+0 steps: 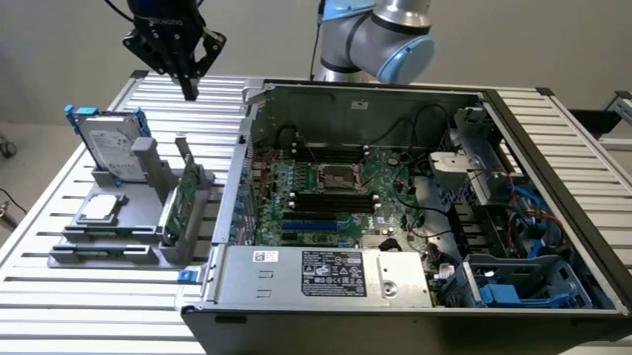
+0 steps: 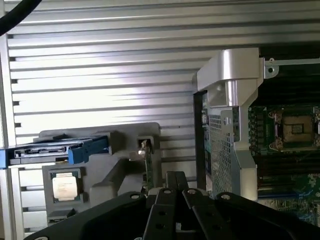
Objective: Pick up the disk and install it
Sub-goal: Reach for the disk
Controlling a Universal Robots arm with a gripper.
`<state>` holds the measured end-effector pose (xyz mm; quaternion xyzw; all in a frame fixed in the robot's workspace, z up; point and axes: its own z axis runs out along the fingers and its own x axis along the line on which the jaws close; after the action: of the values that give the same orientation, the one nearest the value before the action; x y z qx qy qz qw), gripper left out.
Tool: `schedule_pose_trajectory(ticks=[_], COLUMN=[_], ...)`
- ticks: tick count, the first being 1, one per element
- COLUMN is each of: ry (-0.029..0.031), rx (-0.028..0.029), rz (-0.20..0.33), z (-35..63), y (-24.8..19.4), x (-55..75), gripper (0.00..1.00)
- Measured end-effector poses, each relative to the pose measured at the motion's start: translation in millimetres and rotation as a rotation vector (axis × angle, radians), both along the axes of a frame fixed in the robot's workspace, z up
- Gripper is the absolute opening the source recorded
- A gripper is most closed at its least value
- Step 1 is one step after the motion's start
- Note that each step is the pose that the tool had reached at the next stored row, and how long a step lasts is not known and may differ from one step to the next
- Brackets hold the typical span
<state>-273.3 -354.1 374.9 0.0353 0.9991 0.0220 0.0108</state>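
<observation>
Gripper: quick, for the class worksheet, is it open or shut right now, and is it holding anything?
Gripper: shut, holding nothing, up in the air, apart from the disk.

The exterior view stands off the arm and high, looking down at a slant onto the slatted table (image 1: 99, 310) — far enough back that the whole open computer case (image 1: 395, 333) and the grey rack (image 1: 148, 170) beside it fit in; the wrist view looks straight down past the gripper (image 2: 175, 176), much nearer, so the rack is seen from above and the disk (image 2: 50, 150) edge-on; both views share the rack, the disk, the table's slats, one corner of the case and the processor socket (image 2: 295, 127).
</observation>
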Motion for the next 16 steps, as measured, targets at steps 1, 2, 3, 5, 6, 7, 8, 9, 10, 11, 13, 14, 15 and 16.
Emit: schedule_pose_trajectory(ticks=[1, 2, 3, 5, 6, 7, 8, 9, 10, 11, 13, 14, 15, 16], ry=[-0.0001, -0.0001, -0.0001, 0.0001, 0.0001, 0.0002, 0.0003, 0.0003, 0.0006, 0.0008, 0.0012, 0.0013, 0.0014, 0.0016], rx=[-0.0008, -0.0016, -0.0023, -0.0035, -0.0038, -0.0042, -0.0045, -0.0048, -0.005, -0.0054, -0.006, -0.0063, -0.0066, -0.0069], rz=[0.0, 0.0, 0.0, 0.0, 0.0, 0.0, 0.0, 0.0, 0.0, 0.0, 0.0, 0.0, 0.0, 0.0], z=[-0.3, -0.7, -0.9, -1.4, -1.6, -1.8, -2.0, -2.2, -2.4, -2.5, -2.9, -3.1, -3.3, -3.5], y=[1.5, 2.9, 4.2, 5.7, 6.0, 6.3, 6.5, 6.7, 6.9, 7.1, 7.5, 7.7, 7.9, 8.2], x=[-4.5, -9.0, -13.5, -22.5, -27.3, -31.7, -36.3, -40.7, -45.3, -49.8, -59.1, -63.6, -68.2, -72.8], gripper=[0.11, 0.11, 0.11, 0.11, 0.11, 0.11, 0.11, 0.11, 0.11, 0.11, 0.11, 0.11, 0.11, 0.11])
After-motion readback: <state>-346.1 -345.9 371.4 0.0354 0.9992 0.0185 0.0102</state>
